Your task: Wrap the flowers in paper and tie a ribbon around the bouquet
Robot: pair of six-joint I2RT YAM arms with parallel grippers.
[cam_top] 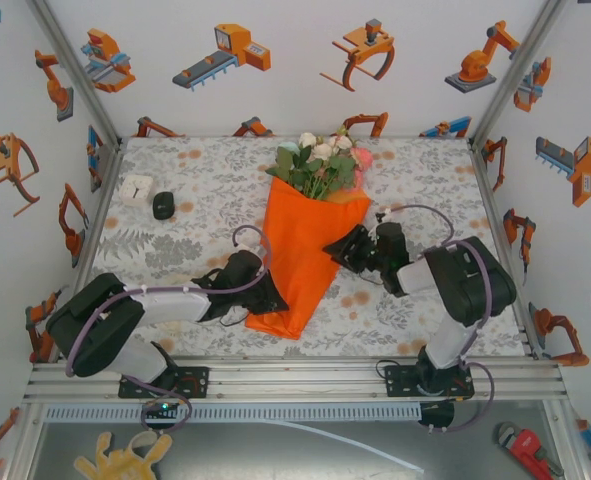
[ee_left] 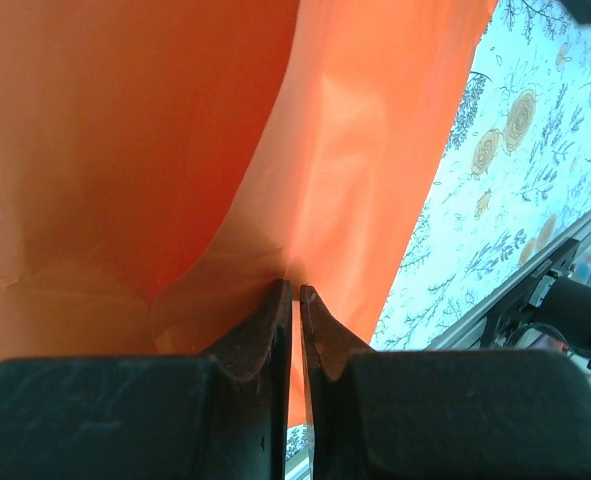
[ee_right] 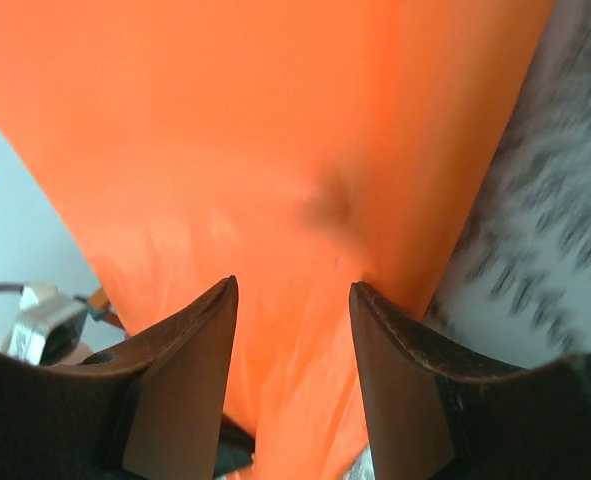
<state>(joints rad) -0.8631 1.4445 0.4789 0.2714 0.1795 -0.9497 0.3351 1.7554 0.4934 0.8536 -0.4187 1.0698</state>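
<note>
The bouquet (cam_top: pixel 300 250) lies on the tablecloth as a long cone of orange paper (ee_left: pixel 125 150), point toward the near edge. The flowers (cam_top: pixel 320 160), pink and white with green leaves, spill out at its far end. My left gripper (cam_top: pixel 265 297) is at the cone's lower left edge, and its jaws (ee_left: pixel 295 290) are shut on a thin fold of paper. My right gripper (cam_top: pixel 340 248) is at the cone's right side, its fingers (ee_right: pixel 293 285) standing apart with the orange roll (ee_right: pixel 275 150) filling the gap between them. A thin pale strip that may be the ribbon (cam_top: pixel 350 447) lies below the front rail.
A white square block (cam_top: pixel 137 190) and a small black object (cam_top: pixel 163 205) sit at the back left of the table. Printed walls close in the left, right and back. The metal rail (cam_top: pixel 295 380) runs along the near edge. A red wrench (cam_top: pixel 525 450) lies below it.
</note>
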